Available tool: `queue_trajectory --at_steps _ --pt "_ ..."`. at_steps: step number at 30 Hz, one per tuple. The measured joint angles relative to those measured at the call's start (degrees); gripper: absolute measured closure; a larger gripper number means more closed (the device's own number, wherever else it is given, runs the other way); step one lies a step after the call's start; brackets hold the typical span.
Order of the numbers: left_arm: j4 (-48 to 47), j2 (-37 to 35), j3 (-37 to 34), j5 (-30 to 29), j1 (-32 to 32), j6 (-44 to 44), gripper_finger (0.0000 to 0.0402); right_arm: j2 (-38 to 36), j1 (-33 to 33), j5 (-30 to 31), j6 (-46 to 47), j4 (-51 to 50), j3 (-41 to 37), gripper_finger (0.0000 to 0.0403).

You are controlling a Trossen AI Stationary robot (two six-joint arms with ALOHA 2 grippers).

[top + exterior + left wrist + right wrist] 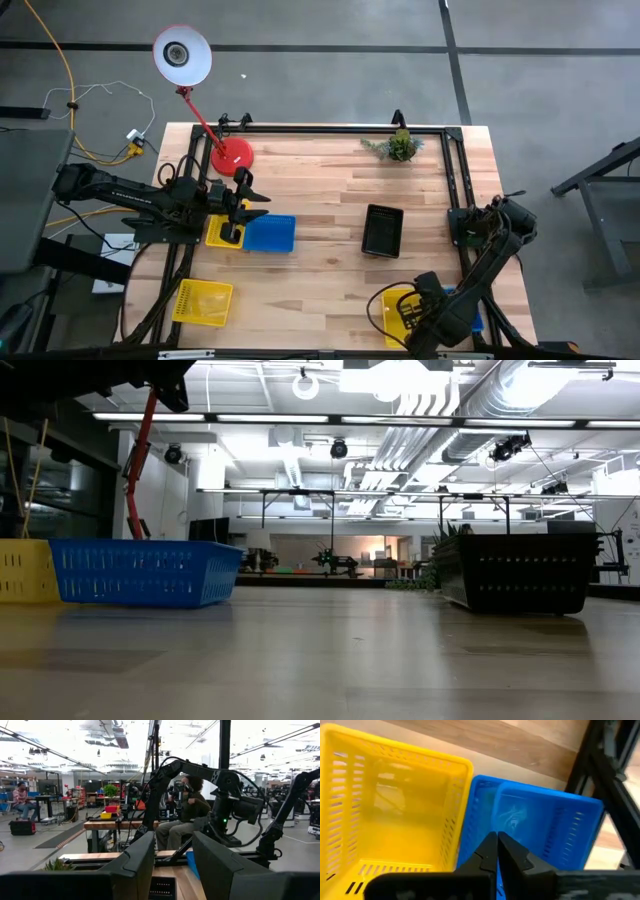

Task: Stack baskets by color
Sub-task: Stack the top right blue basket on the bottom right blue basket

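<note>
At the near right a yellow basket (400,308) (385,820) stands on its base beside a blue basket (478,322) (540,830), whose wall shows a second blue rim inside the first. My right gripper (432,302) (497,840) hangs shut over them, pointing down, above the blue basket's wall beside the yellow one, with the inner blue basket's wall between its fingers. My left gripper (243,200) (172,865) waits open at the left, raised above a yellow basket (222,232) and a blue basket (270,233) (145,572) standing side by side. A black basket (383,230) (520,572) stands mid-table. Another yellow basket (203,302) stands at the near left.
A red desk lamp (230,155) stands at the far left and a small plant (400,147) at the far edge. A black frame (455,170) runs along the far and right sides. Bare wood (320,290) lies between the near baskets. A person (187,815) sits beyond the table.
</note>
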Motion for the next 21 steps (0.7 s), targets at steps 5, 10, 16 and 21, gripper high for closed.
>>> queue_trajectory --at_steps 5,10,16,21 --pt "0.02 0.00 0.00 0.00 0.01 0.00 0.0280 0.02 0.00 0.00 -0.01 1.56 -1.08 0.0403" --pt "0.02 -0.01 0.00 0.00 -0.01 0.00 0.0280 0.02 0.00 -0.10 -0.01 1.51 -0.97 0.0403" --pt "-0.01 0.00 0.00 0.00 -0.02 -0.14 0.0280 0.02 0.00 -0.15 0.14 5.50 -3.22 0.0403" --pt "-0.01 0.00 0.00 -0.01 0.01 -0.07 0.0280 0.02 0.00 -0.20 0.14 9.00 -6.02 0.0403"
